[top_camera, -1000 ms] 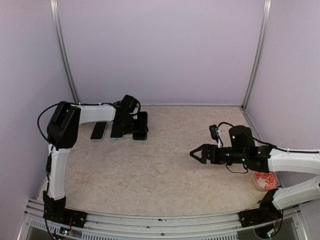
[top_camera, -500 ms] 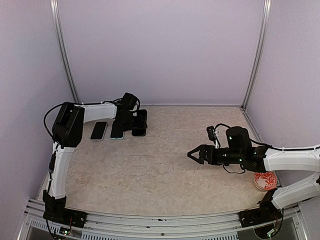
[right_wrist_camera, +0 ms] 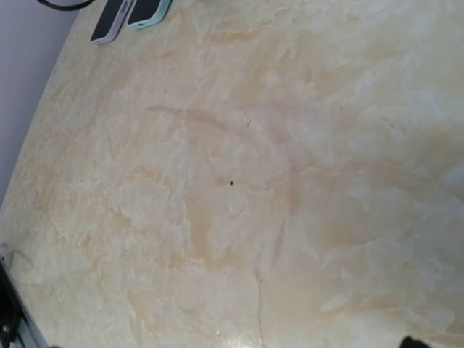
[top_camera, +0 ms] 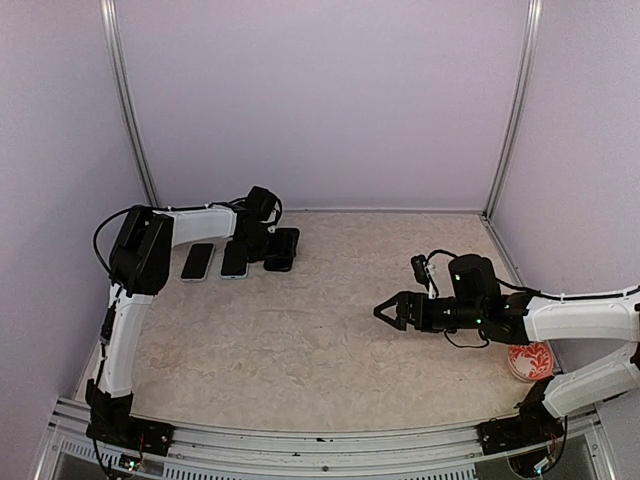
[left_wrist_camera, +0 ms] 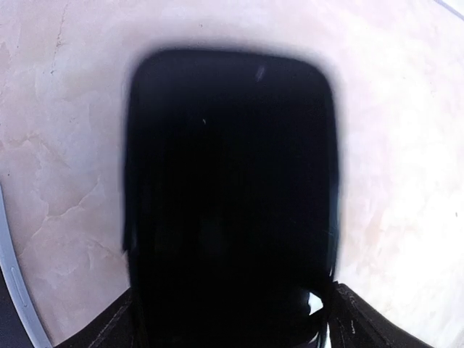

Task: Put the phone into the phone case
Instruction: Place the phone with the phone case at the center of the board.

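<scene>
L tool is sitting over a black case-or-phone slab by 2 phones, jaw state unclear; R tool is hanging spread above counter.

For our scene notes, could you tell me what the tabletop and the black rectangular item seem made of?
Tabletop: beige stone-look surface, maybe laminate; pale veins and soft sheen show. Black rectangular item: likely matte plastic or rubber; no glare, but blurred.

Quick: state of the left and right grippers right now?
Left gripper: astride the black flat item; gripping or open cannot be told.
Right gripper: jaws open, holding nothing.
</scene>
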Available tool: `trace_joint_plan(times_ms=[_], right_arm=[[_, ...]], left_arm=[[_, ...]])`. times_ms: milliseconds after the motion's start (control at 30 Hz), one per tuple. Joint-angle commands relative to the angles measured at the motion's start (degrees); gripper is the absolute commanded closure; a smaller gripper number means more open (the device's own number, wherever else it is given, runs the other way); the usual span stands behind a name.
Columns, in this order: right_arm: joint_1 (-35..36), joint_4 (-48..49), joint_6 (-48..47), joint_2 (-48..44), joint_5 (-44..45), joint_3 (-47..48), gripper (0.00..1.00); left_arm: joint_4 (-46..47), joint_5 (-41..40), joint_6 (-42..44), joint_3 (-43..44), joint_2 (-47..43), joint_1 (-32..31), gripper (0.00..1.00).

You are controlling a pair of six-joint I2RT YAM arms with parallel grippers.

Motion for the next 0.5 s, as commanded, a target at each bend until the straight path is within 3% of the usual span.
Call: trace_joint_plan(times_ms=[0,300,467], right_arm=[[-0.57,1.39,0.26,0.25,-0.29,1.09,0.01],[-0.57,0.49,-0.17,-0.32,0.35,1.54,0.01],[-0.6,-1.21,-1.12,-0.69,1.55,2.46,0.01]], left_arm=[[-2.32,-0.3,-2.19,0.43,2.84,0.81,0.15],[-3.08,-0.87,-5.97,0.23,1.98,1.07,0.05],[-1.25,-1.36,-7.32,-3.01,-2.89,1.08,0.01]])
